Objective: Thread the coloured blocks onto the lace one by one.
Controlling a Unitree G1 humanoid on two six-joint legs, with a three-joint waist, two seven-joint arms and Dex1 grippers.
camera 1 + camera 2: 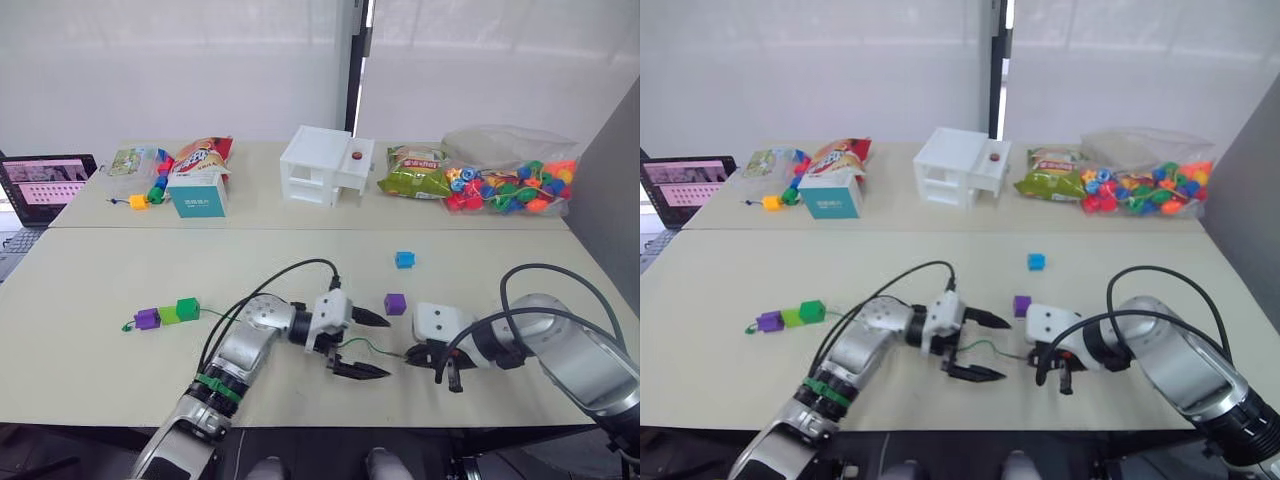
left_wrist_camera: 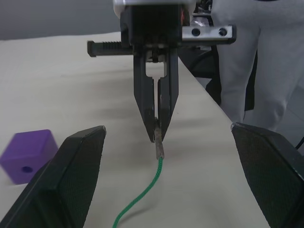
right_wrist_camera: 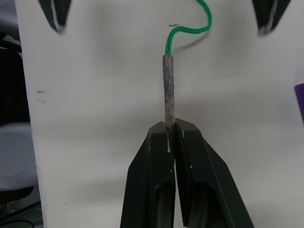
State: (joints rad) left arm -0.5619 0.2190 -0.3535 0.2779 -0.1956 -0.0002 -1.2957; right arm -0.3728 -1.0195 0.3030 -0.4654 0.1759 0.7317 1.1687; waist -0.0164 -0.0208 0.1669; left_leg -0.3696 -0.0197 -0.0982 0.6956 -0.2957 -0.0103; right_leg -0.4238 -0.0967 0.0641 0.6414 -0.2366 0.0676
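Note:
The green lace [image 1: 363, 347] runs across the near table from the left. A purple block [image 1: 147, 319], a light green block [image 1: 168, 314] and a dark green block [image 1: 188, 308] sit threaded on its left end. My right gripper [image 3: 171, 129] is shut on the lace's dark stiff tip [image 3: 168, 90], low over the table. My left gripper [image 1: 386, 347] faces it, open, with its fingers either side of the cord just short of the tip. A loose purple block [image 1: 395, 303] lies just behind the grippers. A blue block [image 1: 404, 259] lies farther back.
On the far table stand a white box [image 1: 325, 165], a clear bag of round beads [image 1: 510, 182], snack bags [image 1: 412, 172], a teal carton [image 1: 197, 195] and a bead strand with a yellow cube [image 1: 139, 201]. A laptop [image 1: 45, 188] sits at the far left.

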